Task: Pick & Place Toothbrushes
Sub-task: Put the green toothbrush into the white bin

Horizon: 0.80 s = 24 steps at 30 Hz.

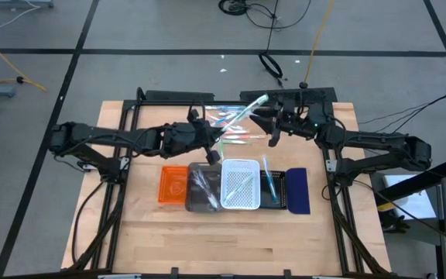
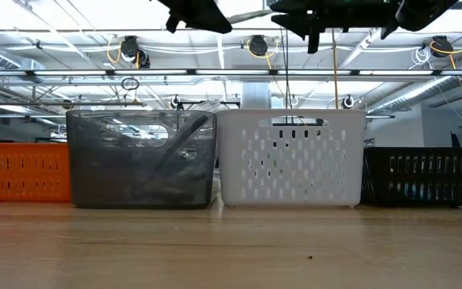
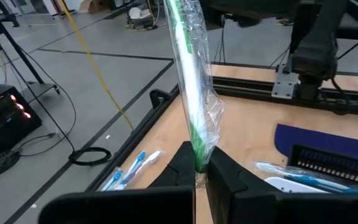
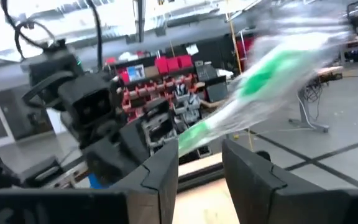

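Looking straight down, the high view showed the left gripper (image 1: 214, 147) raised behind the row of trays, pinching one end of a wrapped green toothbrush (image 1: 242, 118) that slanted up toward the right gripper (image 1: 269, 126). More toothbrushes (image 1: 231, 138) lay loose on the wooden table (image 1: 207, 232) between the arms; others sat in the white tray (image 1: 239, 184), the grey tray (image 1: 201, 188) and the black tray (image 1: 273, 186). The orange tray (image 1: 173, 184) looked empty.

The low view showed both arms above the tray rims, probably so the brush would clear the walls.

The left wrist view confirmed the fingers (image 3: 182, 163) were pressed on the wrapper's lower end, with the brush standing nearly upright, a hold suited to a handover or regrip.

The right wrist view showed that claw's fingers (image 4: 166, 168) spread, the blurred green brush (image 4: 260, 81) just beyond them, untouched as far as could be seen.

Cables crossed the grey floor (image 1: 169, 31) around the table.
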Motion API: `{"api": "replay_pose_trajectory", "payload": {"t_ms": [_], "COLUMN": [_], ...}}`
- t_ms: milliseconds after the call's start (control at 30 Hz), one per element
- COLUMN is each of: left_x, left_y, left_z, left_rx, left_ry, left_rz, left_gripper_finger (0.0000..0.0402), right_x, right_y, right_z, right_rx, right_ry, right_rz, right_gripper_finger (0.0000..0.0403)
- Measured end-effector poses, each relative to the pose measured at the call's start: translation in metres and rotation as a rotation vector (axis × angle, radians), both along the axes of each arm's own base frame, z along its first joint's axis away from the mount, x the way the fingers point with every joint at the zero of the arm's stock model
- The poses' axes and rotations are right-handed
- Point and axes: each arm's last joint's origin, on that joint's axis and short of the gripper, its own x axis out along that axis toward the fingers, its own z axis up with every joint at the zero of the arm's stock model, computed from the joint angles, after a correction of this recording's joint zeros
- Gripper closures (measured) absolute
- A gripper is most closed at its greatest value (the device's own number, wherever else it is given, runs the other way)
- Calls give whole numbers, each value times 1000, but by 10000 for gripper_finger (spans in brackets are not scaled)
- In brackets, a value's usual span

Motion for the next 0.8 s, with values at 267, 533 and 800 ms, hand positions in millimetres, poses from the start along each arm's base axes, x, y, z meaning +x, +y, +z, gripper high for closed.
{"api": "replay_pose_trajectory", "payload": {"t_ms": [267, 533, 800], "left_x": [6, 13, 11], "left_y": [-6, -8, -9], "left_z": [-5, -14, -16], "left_rx": [-6, -17, -10], "left_ry": [0, 19, 57], "left_rz": [-18, -20, -23], "left_gripper_finger": [396, 394, 344], "right_x": [-2, -1, 0], "right_y": [1, 2, 4], "right_z": [8, 6, 4], "right_rx": [-25, -87, -115], "right_ry": [-90, -48, -25], "right_rz": [1, 25, 62], "right_gripper_finger": [290, 389, 396]}}
